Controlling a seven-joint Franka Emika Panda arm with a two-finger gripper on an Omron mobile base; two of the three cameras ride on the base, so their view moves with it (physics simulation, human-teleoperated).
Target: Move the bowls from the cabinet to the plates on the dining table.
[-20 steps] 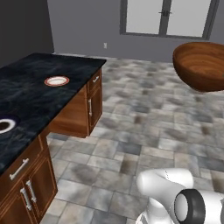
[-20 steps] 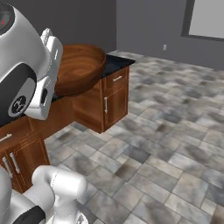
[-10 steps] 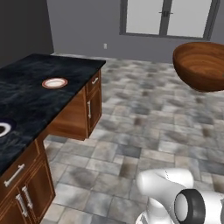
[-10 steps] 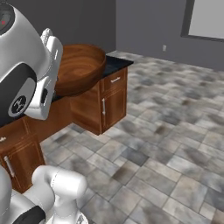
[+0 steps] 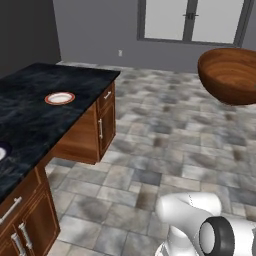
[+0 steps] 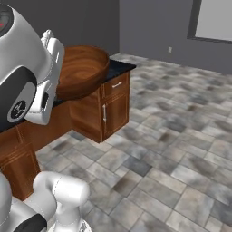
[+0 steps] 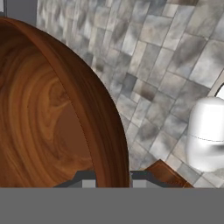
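A dark brown wooden bowl (image 5: 230, 75) hangs in the air at the right of the left base view. It also sits beside the white hand in the right base view (image 6: 84, 70). In the hand view my gripper (image 7: 113, 180) is shut on the bowl's rim (image 7: 105, 127), one fingertip inside the rim and one outside. The dining table (image 5: 30, 115) lies to the left, its black marbled top on a wooden base. On it rests an orange-red-rimmed plate (image 5: 59, 98) with a white centre. A dark plate (image 5: 2, 151) is cut off at the left edge. The cabinet is out of view.
Grey stone floor tiles (image 5: 165, 145) stretch wide between the table and the back wall. A large window (image 5: 192, 20) is set in that wall. Wooden drawers and doors with silver handles (image 5: 102, 127) face the floor at the table's end.
The whole picture has shifted slightly: the base has driven on, and the table and plates slide toward the lower left. The bowl keeps its place in the gripper.
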